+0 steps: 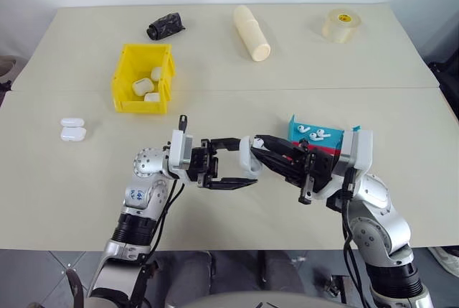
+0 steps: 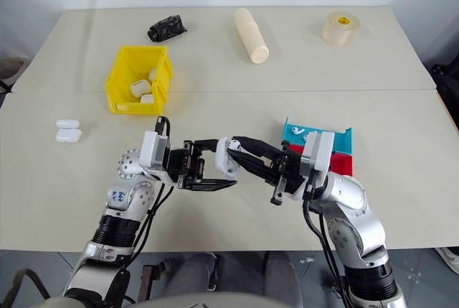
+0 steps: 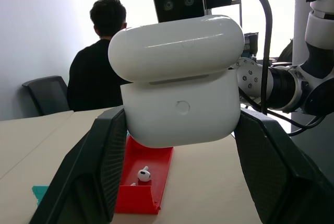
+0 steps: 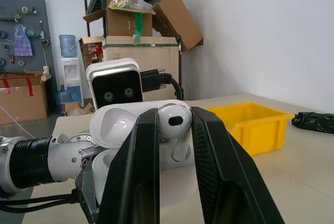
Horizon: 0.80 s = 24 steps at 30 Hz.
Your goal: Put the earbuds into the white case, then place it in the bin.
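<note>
Glossy smooth plastic white case (image 3: 180,96); shiny yellow plastic bin (image 1: 143,78).

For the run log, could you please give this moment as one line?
left gripper: shut on white case, lid open | right gripper: shut on earbud, at case | bin: holds cases | stage: inserting earbud

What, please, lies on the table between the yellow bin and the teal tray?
In the left eye view, bare tabletop separates the yellow bin from the teal tray; nothing rests there.
</note>
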Each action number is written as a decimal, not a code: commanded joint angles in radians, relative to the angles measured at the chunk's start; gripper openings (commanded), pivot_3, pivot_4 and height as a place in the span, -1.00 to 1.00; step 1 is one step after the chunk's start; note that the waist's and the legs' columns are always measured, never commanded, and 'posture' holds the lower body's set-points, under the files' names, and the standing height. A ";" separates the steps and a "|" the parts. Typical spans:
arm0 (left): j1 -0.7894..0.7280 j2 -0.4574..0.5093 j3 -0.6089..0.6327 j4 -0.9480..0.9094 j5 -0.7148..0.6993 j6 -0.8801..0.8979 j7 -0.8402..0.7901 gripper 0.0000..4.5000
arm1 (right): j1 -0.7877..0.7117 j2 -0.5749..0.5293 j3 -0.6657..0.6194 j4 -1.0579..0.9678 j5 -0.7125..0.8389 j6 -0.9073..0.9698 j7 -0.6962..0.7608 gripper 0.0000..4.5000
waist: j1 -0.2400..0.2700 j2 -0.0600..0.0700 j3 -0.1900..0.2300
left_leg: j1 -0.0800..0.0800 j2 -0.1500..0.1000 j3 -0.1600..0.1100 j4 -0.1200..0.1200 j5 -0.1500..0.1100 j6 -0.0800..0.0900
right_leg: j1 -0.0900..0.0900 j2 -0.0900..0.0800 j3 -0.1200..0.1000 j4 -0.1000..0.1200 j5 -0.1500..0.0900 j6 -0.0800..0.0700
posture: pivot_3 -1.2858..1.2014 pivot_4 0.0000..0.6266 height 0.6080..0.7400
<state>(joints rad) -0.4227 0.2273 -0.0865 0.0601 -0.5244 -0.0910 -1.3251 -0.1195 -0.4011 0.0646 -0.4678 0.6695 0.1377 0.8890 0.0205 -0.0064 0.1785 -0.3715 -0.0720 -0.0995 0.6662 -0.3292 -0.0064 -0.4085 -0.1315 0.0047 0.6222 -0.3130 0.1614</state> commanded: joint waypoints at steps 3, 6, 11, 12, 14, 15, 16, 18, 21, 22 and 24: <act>-0.045 -0.031 0.023 -0.045 -0.047 -0.042 0.008 0.22 | 0.010 -0.040 0.021 0.022 -0.010 0.066 0.006 -0.78 | 0.000 0.000 0.000 | 0.000 0.000 0.000 0.000 0.000 0.000 | 0.000 0.000 0.000 0.000 0.000 0.000 | 0.03 -0.52 1.00; -0.046 -0.032 0.021 -0.045 -0.045 -0.044 0.006 0.22 | -0.003 -0.041 0.022 0.019 0.027 0.108 -0.006 -0.78 | 0.000 0.000 0.000 | 0.000 0.000 0.000 0.000 0.000 0.000 | 0.000 0.000 0.000 0.000 0.000 0.000 | 0.03 -0.52 1.00; -0.043 -0.033 0.020 -0.050 -0.045 -0.045 0.004 0.22 | -0.010 -0.051 0.023 0.010 0.055 0.131 0.009 -0.44 | 0.001 0.000 0.000 | 0.000 0.001 0.000 0.000 0.000 0.000 | 0.000 0.000 0.000 0.000 0.000 0.000 | 0.03 -0.52 1.00; -0.043 -0.033 0.020 -0.050 -0.045 -0.045 0.003 0.22 | -0.011 -0.056 0.022 0.006 0.068 0.142 0.015 -0.34 | 0.001 0.000 0.000 | 0.000 0.001 0.000 0.000 0.000 0.000 | 0.000 0.000 0.000 0.000 0.000 0.000 | 0.03 -0.52 1.00; -0.043 -0.034 0.021 -0.049 -0.044 -0.047 0.003 0.22 | -0.013 -0.061 0.018 0.001 0.084 0.152 0.019 -0.03 | 0.001 0.000 0.000 | 0.000 0.000 0.000 0.000 0.000 0.000 | 0.000 -0.001 0.000 0.000 0.000 0.000 | 0.03 -0.52 1.00; -0.042 -0.035 0.021 -0.048 -0.044 -0.048 0.003 0.22 | -0.015 -0.063 0.015 -0.002 0.084 0.152 0.022 0.11 | 0.001 0.000 0.000 | 0.000 0.000 0.000 0.000 0.000 0.000 | 0.000 -0.001 0.000 0.000 0.000 0.000 | 0.03 -0.52 1.00; -0.043 -0.037 0.022 -0.047 -0.043 -0.049 0.003 0.22 | -0.017 -0.063 0.011 -0.001 0.082 0.147 0.021 0.24 | 0.001 0.000 0.000 | 0.000 0.001 0.000 0.000 0.000 0.000 | 0.000 -0.001 0.000 0.000 0.000 0.000 | 0.03 -0.52 1.00; -0.042 -0.041 0.022 -0.045 -0.041 -0.051 0.003 0.22 | -0.022 -0.069 0.000 -0.004 0.089 0.151 0.022 0.53 | 0.001 0.000 0.000 | 0.000 0.000 0.000 0.000 0.000 0.000 | 0.000 0.000 0.000 0.000 0.000 0.000 | 0.03 -0.52 1.00; -0.038 -0.048 0.024 -0.043 -0.037 -0.054 0.002 0.22 | -0.034 -0.077 -0.018 -0.008 0.102 0.163 0.024 0.97 | 0.002 0.000 0.000 | 0.000 0.001 0.000 0.000 0.000 0.000 | 0.000 0.000 0.000 0.000 0.000 0.000 | 0.03 -0.52 1.00; -0.034 -0.050 0.024 -0.043 -0.036 -0.056 0.003 0.22 | -0.040 -0.082 -0.029 -0.010 0.104 0.165 0.025 0.99 | 0.002 0.000 0.000 | 0.000 0.001 0.000 0.000 0.000 0.000 | 0.000 0.000 0.000 0.000 0.000 0.000 | 0.03 -0.52 1.00; -0.028 -0.053 0.026 -0.044 -0.034 -0.059 0.005 0.22 | -0.046 -0.088 -0.049 -0.012 0.100 0.164 0.021 0.99 | 0.003 0.000 0.000 | 0.000 0.000 0.000 0.000 0.000 0.000 | 0.000 -0.001 0.000 0.000 0.000 0.000 | 0.03 -0.52 1.00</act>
<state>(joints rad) -0.4483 0.1782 -0.0584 0.0523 -0.5293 -0.1334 -1.3212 -0.1594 -0.4777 0.0428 -0.4620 0.7689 0.3060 0.9154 0.0234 -0.0067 0.1787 -0.3717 -0.0717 -0.0996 0.6665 -0.3292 -0.0062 -0.4080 -0.1324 0.0046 0.6217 -0.3130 0.1614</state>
